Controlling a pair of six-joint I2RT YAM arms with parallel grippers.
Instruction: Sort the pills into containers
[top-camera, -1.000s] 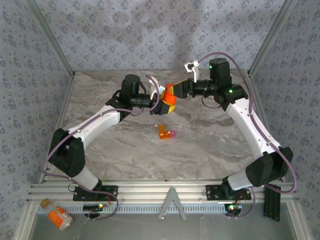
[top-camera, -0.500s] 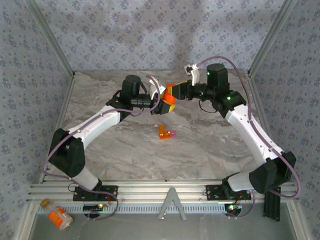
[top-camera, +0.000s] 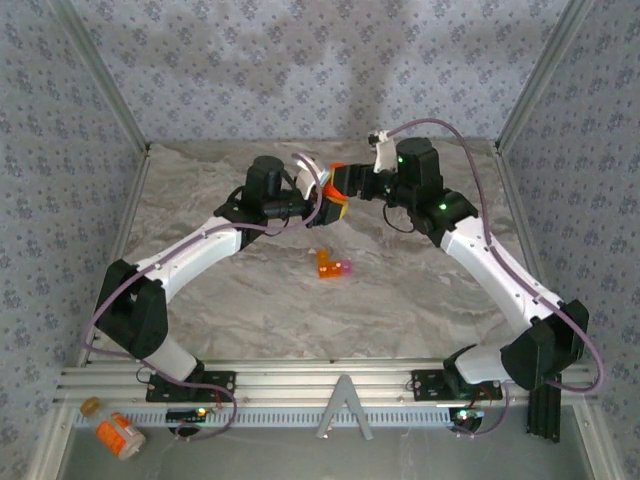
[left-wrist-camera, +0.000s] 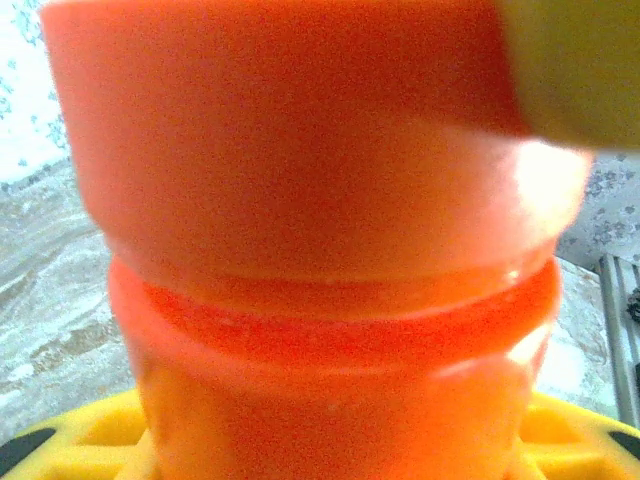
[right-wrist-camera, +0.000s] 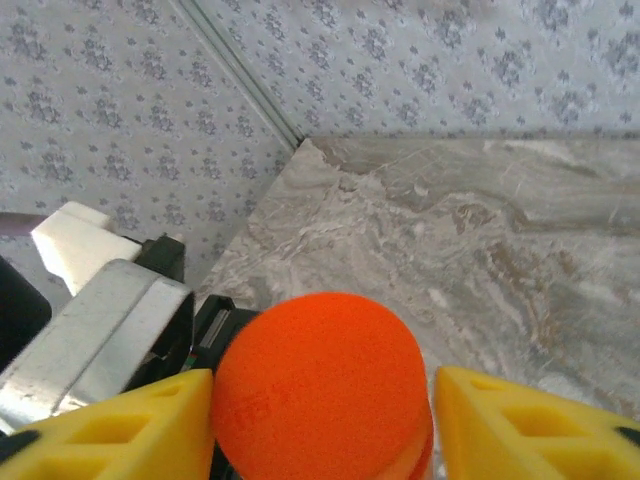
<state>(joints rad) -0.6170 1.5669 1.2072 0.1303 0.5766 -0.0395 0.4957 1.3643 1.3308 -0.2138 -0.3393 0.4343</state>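
Note:
My left gripper (top-camera: 328, 206) is shut on the small translucent orange pill bottle (left-wrist-camera: 330, 330) and holds it above the middle back of the table. Its orange cap (right-wrist-camera: 320, 385) points at my right gripper (top-camera: 347, 181). The right gripper (right-wrist-camera: 322, 400) straddles the cap, open: the left yellow finger (right-wrist-camera: 130, 425) is at the cap's side and the right finger (right-wrist-camera: 520, 420) stands off it with a gap. The tiny orange box with a pink end (top-camera: 334, 266) lies on the table in front of both grippers. The pills are out of view.
A clear bottle with an orange label (top-camera: 118, 435) and a small round cap (top-camera: 90, 405) lie on the metal ledge at the near left, outside the table. Patterned walls close the marble table (top-camera: 400, 300) on three sides.
The right arm has swung left and kept its gripper at the bottle's cap. The left arm and bottle have barely moved.

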